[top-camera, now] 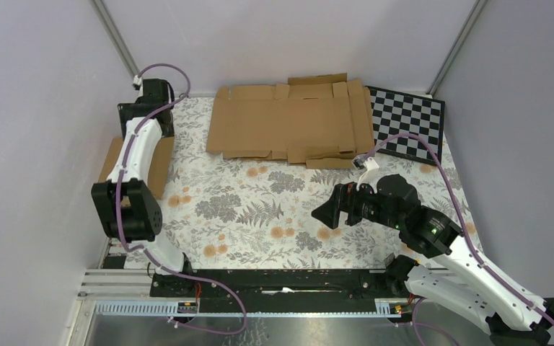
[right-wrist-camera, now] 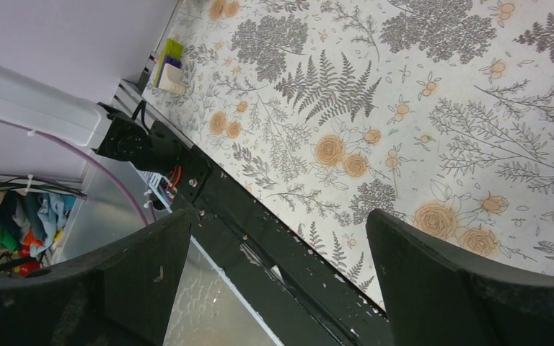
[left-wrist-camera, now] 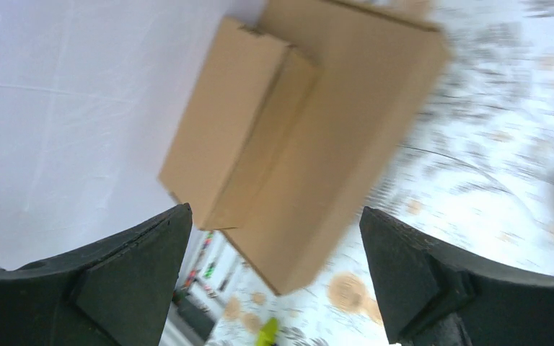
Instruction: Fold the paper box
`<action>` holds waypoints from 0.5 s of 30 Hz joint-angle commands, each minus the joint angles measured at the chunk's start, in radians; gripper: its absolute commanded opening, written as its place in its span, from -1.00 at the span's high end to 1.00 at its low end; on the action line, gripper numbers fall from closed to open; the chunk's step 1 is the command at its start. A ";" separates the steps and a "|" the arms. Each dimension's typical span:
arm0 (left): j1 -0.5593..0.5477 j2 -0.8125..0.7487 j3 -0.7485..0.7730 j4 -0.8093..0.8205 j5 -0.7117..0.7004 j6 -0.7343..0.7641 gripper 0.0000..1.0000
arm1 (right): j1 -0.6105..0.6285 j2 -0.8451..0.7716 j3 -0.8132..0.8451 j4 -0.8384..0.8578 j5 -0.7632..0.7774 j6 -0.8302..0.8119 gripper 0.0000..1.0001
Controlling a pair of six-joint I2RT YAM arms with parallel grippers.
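The floral tabletop carried a stack of wide flat cardboard sheets at its far edge. A larger brown carton lay at the left edge, against the wall.

The paper box rested on top of that carton, on its wall side. It appeared closed into a flat rectangular shape, though the left wrist view was blurred and its tabs could not be checked.

The left pincer hung above box and carton, fingers wide apart, holding nothing and apart from both. The right pincer hovered over bare tabletop right of centre, fingers likewise apart and empty.

Judgement: folding looked complete and the step in hand was the set-down on the carton. The next move called for lifting the left arm clear without nudging the box.
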 commanded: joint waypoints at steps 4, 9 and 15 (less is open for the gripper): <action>-0.124 -0.259 -0.077 -0.002 0.419 -0.143 -0.98 | -0.001 0.029 0.027 0.040 0.080 -0.056 -0.97; -0.173 -0.453 -0.312 0.112 0.554 -0.325 -0.98 | -0.001 0.014 -0.036 0.137 0.162 -0.068 -0.97; -0.244 -0.717 -0.687 0.424 0.678 -0.551 -0.98 | -0.001 -0.014 -0.129 0.170 0.364 -0.121 -0.97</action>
